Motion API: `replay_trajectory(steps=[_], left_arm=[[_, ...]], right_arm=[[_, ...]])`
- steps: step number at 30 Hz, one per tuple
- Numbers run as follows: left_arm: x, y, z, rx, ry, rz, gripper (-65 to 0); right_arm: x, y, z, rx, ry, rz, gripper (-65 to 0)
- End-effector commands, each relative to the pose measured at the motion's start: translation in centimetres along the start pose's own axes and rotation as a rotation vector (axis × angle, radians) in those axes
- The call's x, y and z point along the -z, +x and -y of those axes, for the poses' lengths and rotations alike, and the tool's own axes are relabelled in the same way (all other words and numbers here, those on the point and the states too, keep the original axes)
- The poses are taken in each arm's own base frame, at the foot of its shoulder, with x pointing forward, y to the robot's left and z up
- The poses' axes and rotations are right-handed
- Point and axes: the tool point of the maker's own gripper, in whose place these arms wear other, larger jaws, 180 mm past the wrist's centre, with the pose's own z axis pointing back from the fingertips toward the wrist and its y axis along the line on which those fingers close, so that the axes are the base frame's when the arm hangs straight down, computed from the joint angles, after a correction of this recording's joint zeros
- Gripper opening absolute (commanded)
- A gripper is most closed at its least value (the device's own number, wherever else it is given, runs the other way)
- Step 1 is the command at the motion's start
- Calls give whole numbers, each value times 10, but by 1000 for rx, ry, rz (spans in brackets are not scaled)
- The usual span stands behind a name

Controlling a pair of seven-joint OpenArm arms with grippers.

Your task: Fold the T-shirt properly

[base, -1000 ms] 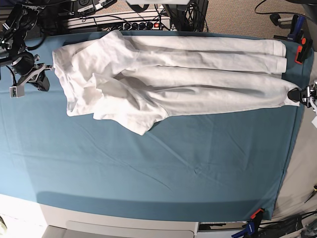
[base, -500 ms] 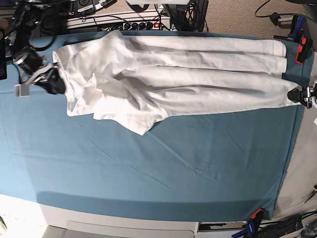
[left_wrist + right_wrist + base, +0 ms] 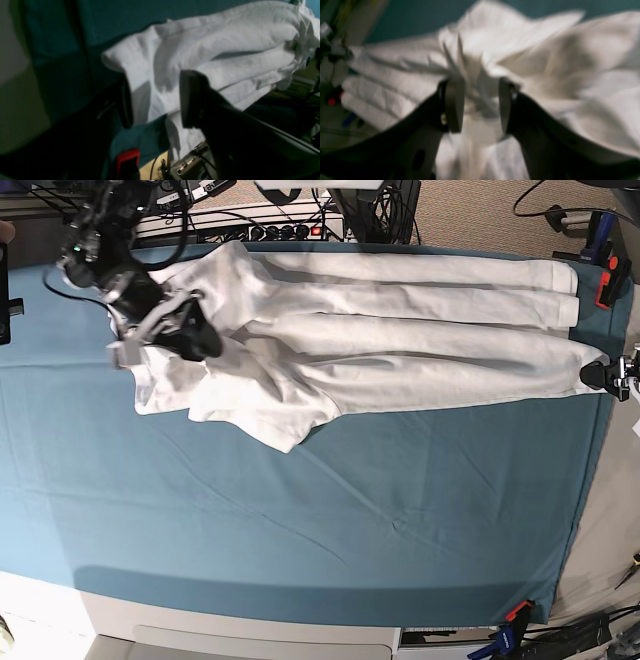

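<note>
Grippers first. Right gripper (image 3: 477,105) has jaws part open, still moving above a bunched ridge of the T-shirt (image 3: 350,340); no cloth sits between the pads yet and nothing is pinched, as far as the blurred wrist view shows. In base view it is over the shirt's sleeve/collar end at about 10 o'clock (image 3: 190,335), arm coming in from the 11 o'clock corner.

Left gripper (image 3: 155,100) also part open, pads either side of a rolled hem corner, not clamped. In base view it's just a dark tip at the 3 o'clock edge (image 3: 603,372), touching the shirt's hem end.

T-shirt lies stretched lengthwise across the far half of the teal cloth sheet (image 3: 300,520), from 10 to 3 o'clock, already gathered into long pleats, with a sleeve flap spilling toward 7 o'clock from the collar end.

My read: one arm at each end so they can tension the shirt and carry it together; open jaws placed over fabric look like a pre-grasp. The right side is the risk: the ridge there is lumpy, so it could catch several layers or only one. Orange clamps (image 3: 607,288) at the sheet's edges presumably keep the teal cloth from dragging along.
</note>
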Motion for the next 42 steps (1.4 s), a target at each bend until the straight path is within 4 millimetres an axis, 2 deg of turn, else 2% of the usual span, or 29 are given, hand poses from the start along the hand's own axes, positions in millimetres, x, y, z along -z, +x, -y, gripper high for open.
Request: replay_trajectory(steps=[1,6,9,15,19,24,27,31,36,38,42], left_arm=[[-18,15,1,22,12,44,-365],[-18,15,1,22,12,44,-368],[-18,15,1,22,12,44,-393],[-18,15,1,22,12,44,-395],[-18,15,1,22,12,44,-395],[-18,15,1,22,12,44,-395],[-18,15,1,23,11,44,-395],[-14,15,3,23,4,43,-395],[-5,15,7,23,-16,39,-395],[0,14,10,24,-27,36,-395],[3,14,12,24,-33,35,-395]], right_arm=[[1,15,-5,-31,19,51,-413],[5,18,-1,-69,-17,58,-413],[6,21,1,-83,-29,58,-413],[4,30,-3,-110,-27,76,-413],[-5,44,-4,-192,-78,89,-413],[-24,60,8,-236,-164,128,-413],[-28,56,18,-253,-214,103,-413],[-25,54,21,-238,-213,107,-413],[-4,18,32,-132,-169,23,-413],[2,8,32,-104,-149,5,-413],[6,11,23,-86,-104,25,-413]])
